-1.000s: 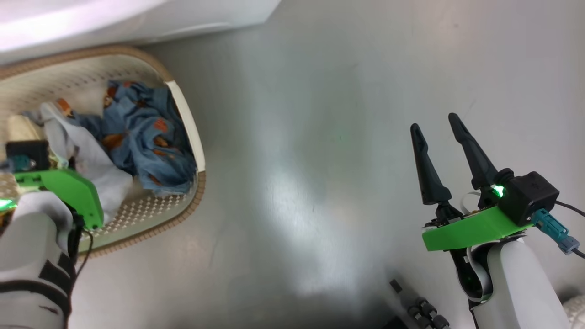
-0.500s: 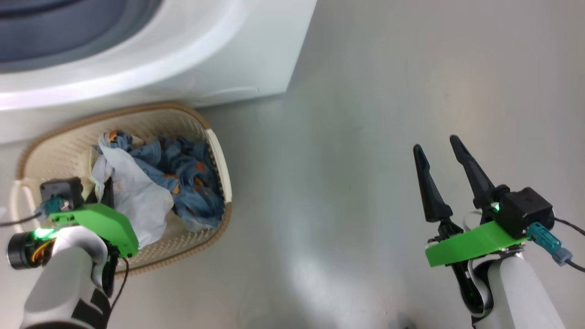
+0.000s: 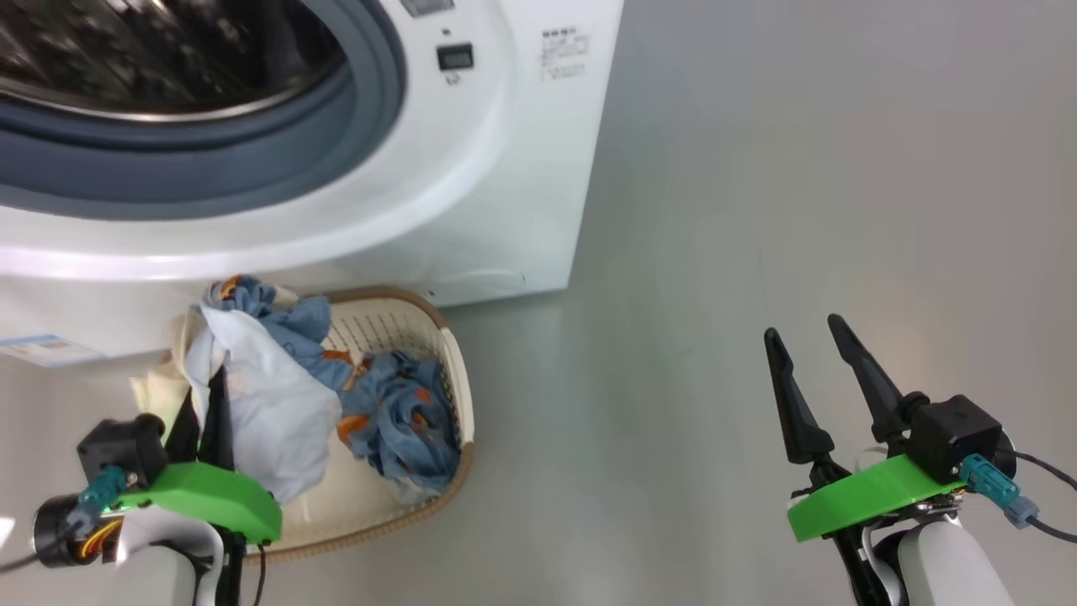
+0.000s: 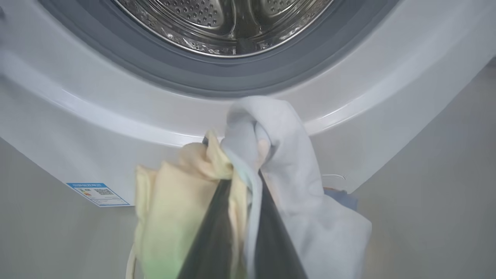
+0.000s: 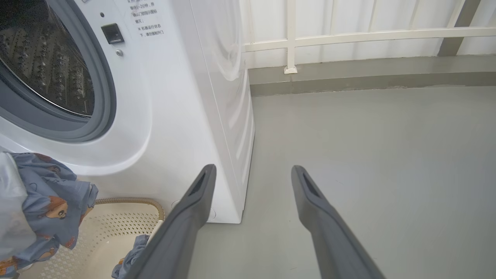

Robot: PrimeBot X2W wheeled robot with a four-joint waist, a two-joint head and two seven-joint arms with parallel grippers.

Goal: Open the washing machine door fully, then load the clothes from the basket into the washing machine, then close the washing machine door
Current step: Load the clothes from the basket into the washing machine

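My left gripper [image 4: 243, 174] is shut on a bunch of the clothes, a cream-beige garment [image 4: 170, 205] and a pale blue-white one [image 4: 294, 162], held just below the washing machine's [image 4: 116, 116] open steel drum [image 4: 228, 23]. From the head, that gripper [image 3: 204, 400] holds the pale garment [image 3: 261, 421] above the basket [image 3: 454, 374]. Blue fabric with orange print [image 3: 395, 421] trails from the bunch into the basket. My right gripper [image 3: 802, 328] stands open over bare floor at the right, nothing between its fingers [image 5: 201, 190]. The washing machine door is out of view.
The washing machine [image 5: 174, 116] stands left of open grey floor [image 5: 368, 155]. A white railing and low kerb [image 5: 348, 73] close the far side. A blue label sticker [image 4: 97, 193] sits low on the machine's front. The basket [image 5: 116, 232] rests against the machine's base.
The head camera has tilted up, bringing the drum opening into view. My left gripper has risen out of the basket with the clothes, up against the machine's front. The right gripper stays open.
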